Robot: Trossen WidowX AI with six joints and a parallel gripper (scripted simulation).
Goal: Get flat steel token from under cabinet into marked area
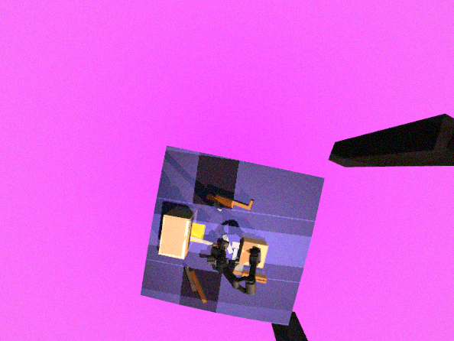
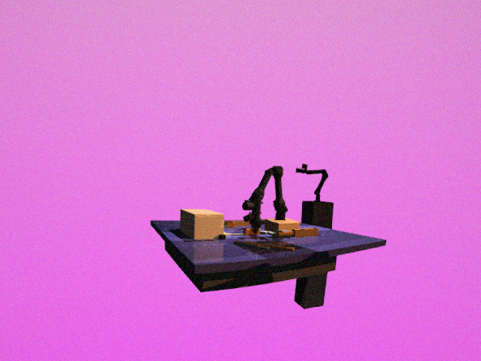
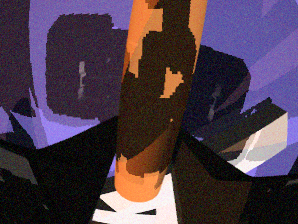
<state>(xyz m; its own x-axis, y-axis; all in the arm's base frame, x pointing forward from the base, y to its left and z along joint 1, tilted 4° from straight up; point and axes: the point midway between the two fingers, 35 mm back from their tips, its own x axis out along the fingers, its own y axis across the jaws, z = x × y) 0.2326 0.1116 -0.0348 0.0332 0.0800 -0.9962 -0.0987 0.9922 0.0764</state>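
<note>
My gripper (image 2: 255,231) (image 3: 145,127) is shut on the orange handle (image 3: 172,75) of a tool, low over the table. A thin pale shaft (image 1: 202,241) (image 2: 234,234) extends from the handle side toward the lower front of the cabinet (image 1: 175,236) (image 2: 208,224). The shaft's far end is at the cabinet front; whether it reaches under cannot be told. The yellow marked area (image 1: 198,230) lies in front of the cabinet, beside the shaft. The steel token cannot be made out in any view, and the vent slots are not discernible.
Orange pieces (image 1: 241,205) lie on the far side of the table (image 1: 283,199). An orange bar (image 1: 199,287) and a grey bar (image 1: 189,278) lie on the near side. White pieces (image 1: 228,245) lie near the arm's base box (image 1: 248,246) (image 2: 282,224). Another orange bar (image 1: 260,278) is beside it.
</note>
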